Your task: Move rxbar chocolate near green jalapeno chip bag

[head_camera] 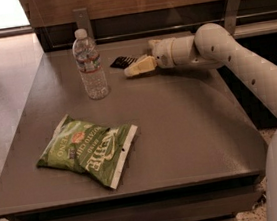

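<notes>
Far back on the table (pixel 181 127), rxbar chocolate (pixel 122 61) lies just beside the gripper (pixel 131 72).

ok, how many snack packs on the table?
2. The green chip bag lies front left. The black snack bar lies at the back, right of the water bottle, with the tool just right of it. Only the bar's right end looks hidden.
</notes>
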Tool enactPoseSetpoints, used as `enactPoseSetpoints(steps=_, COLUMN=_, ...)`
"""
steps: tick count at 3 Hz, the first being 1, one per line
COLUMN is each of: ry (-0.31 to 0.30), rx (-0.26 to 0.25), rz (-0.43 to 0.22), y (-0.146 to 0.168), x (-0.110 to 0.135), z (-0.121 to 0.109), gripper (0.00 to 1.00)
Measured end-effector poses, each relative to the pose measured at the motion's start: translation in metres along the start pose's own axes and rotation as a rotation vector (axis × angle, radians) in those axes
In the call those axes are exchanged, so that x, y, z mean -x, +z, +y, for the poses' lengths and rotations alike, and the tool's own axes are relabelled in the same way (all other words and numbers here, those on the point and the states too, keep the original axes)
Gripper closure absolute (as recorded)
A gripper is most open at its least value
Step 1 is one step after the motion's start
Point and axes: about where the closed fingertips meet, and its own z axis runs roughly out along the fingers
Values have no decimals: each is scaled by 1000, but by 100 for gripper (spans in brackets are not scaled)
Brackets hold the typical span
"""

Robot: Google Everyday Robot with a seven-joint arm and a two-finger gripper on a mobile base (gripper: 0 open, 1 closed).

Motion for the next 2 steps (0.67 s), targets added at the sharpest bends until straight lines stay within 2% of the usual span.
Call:
enactPoseSetpoints(steps=1, ry=19, rx=-18, rz=-1, y=14, x=-14, z=15, gripper=24)
enactPoseSetpoints(steps=2, ry=19, rx=-18, rz=-1, y=14, x=-11, z=15, gripper=47)
